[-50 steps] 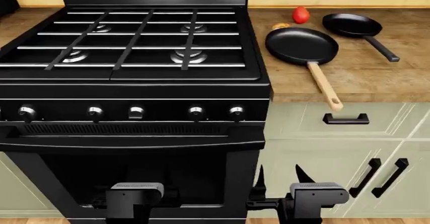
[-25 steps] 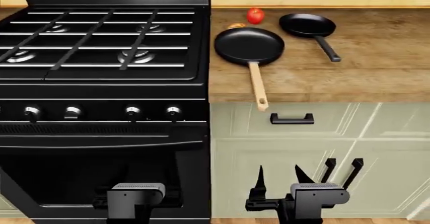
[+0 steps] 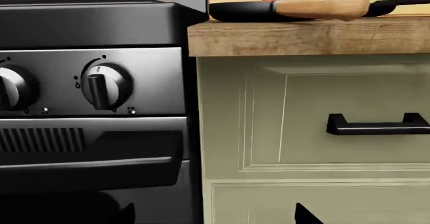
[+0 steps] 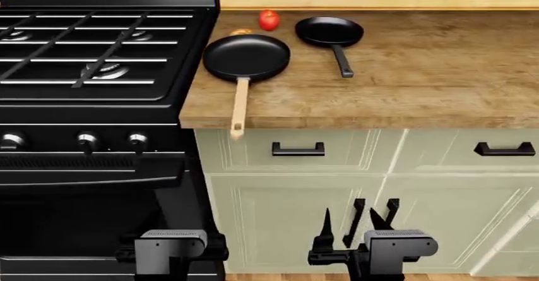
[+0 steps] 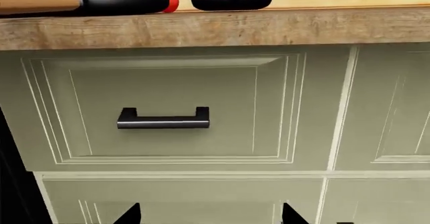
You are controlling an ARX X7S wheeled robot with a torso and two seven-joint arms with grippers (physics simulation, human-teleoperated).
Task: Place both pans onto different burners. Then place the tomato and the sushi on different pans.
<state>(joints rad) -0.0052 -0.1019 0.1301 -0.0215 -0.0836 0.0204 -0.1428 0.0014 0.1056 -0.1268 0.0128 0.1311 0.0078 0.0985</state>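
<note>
The larger pan [image 4: 246,57] with a wooden handle lies on the wooden counter [image 4: 421,85] right of the stove [image 4: 93,91]. The smaller pan [image 4: 329,31] with a thin black handle lies behind and to its right. The tomato [image 4: 269,19] stands between them near the wall. The sushi [image 4: 242,32] peeks out behind the larger pan. Three burners [image 4: 108,71] show under the grates. Both grippers hang low in front of the cabinets, far below the counter. My left gripper [image 3: 213,216] is open and empty. My right gripper [image 4: 351,221] is open and empty. The right wrist view shows the larger pan [image 5: 124,3], tomato [image 5: 171,1] and smaller pan [image 5: 232,3] edge-on.
Stove knobs [image 4: 84,141] line the black front panel above the oven door. Green drawers with black handles [image 4: 297,149] sit under the counter, and cabinet doors with vertical handles [image 4: 360,221] below them. Utensils hang on the wall behind the pans.
The head view has shifted right: the stove, pans and tomato slid left in the picture and more counter and cabinets show at right. Both grippers stay low and open.
</note>
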